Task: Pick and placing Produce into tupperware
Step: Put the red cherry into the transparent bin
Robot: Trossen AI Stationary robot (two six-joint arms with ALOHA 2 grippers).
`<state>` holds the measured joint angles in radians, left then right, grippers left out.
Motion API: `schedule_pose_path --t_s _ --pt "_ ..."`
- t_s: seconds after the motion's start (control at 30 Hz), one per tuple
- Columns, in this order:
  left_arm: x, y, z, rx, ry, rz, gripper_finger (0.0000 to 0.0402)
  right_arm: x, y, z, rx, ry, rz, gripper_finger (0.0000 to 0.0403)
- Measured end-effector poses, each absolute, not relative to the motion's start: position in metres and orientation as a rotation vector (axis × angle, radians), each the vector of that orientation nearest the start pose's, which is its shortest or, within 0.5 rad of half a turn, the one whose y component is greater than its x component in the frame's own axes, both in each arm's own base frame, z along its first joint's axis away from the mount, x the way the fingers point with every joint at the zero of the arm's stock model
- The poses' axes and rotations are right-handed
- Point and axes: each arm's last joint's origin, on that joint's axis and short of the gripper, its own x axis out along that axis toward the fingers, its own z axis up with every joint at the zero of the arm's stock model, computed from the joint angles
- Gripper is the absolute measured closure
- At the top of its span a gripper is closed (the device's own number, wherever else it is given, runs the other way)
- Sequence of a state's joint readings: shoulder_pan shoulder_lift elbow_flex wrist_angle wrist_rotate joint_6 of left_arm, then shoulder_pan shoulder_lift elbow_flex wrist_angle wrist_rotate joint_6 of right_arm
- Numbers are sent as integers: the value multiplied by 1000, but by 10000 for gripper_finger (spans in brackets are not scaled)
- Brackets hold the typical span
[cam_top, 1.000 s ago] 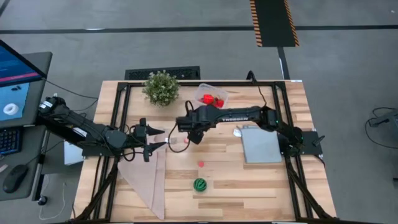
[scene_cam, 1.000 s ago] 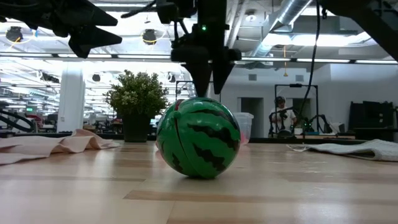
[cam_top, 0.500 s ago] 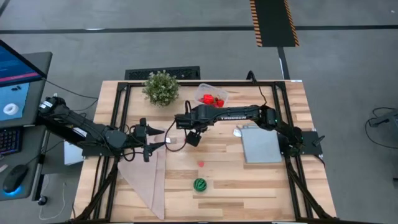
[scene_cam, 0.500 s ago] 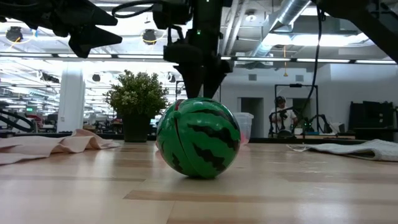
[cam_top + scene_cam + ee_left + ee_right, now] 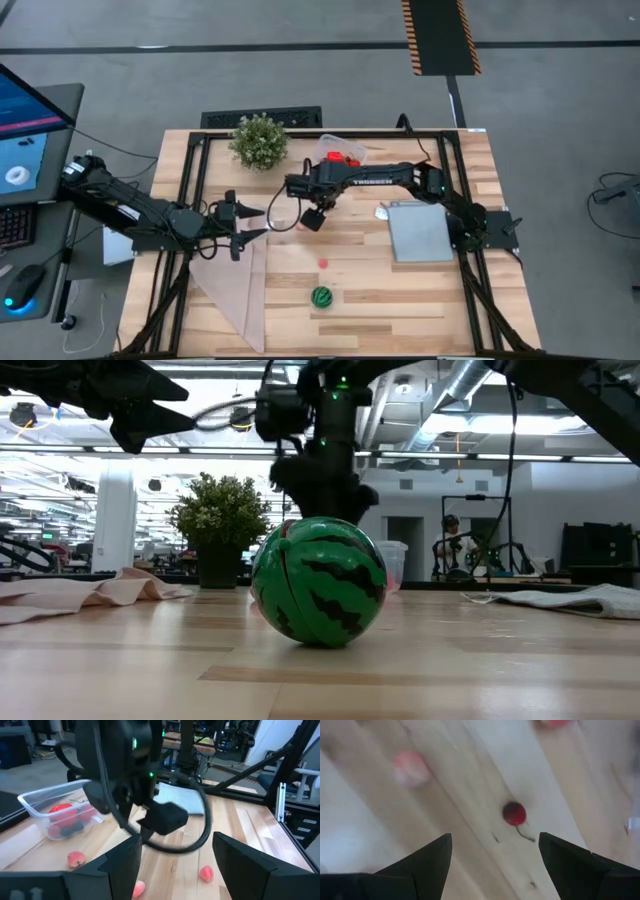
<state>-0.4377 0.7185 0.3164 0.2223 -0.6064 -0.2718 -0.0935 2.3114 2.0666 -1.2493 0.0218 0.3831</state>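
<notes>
The clear tupperware (image 5: 340,155) stands near the table's far edge with red and dark pieces inside; it also shows in the left wrist view (image 5: 57,810). My right gripper (image 5: 313,217) hovers open above the table's middle, over a dark red cherry (image 5: 514,813) with a pink piece (image 5: 409,762) close by. Pink pieces (image 5: 206,872) (image 5: 75,859) lie loose on the wood. A red piece (image 5: 323,263) and the green striped ball (image 5: 321,296) rest nearer the near edge. My left gripper (image 5: 264,222) waits open, left of the right one.
A potted plant (image 5: 259,140) stands at the far edge, left of the tupperware. A flat grey sheet (image 5: 420,232) lies on the right side. A beige cloth (image 5: 235,285) covers the near left part. Bare wood lies between the ball and the sheet.
My right gripper has come down a little and turned, its fingers still pointing straight down behind the ball in the low view; its wrist has drawn slightly toward the far edge. The produce and the left arm have stayed put.
</notes>
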Motion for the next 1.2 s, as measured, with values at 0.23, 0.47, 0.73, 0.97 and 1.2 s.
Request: schedule_pose_path --t_s 0.23,0.47,0.73,0.97,1.2 --pt "152 -53 221 -181 129 189 166 454 -47 181 336 1462 -397 85" --pt "152 -53 221 -182 127 189 166 450 -53 168 339 1479 -406 88" --pt "152 -53 221 -180 127 190 166 446 -62 150 342 1477 -397 88" --pt "152 -53 221 -174 127 198 166 446 -62 148 343 1472 -397 119" --pt "152 -53 220 -174 128 199 166 446 -64 148 369 1470 -405 248"
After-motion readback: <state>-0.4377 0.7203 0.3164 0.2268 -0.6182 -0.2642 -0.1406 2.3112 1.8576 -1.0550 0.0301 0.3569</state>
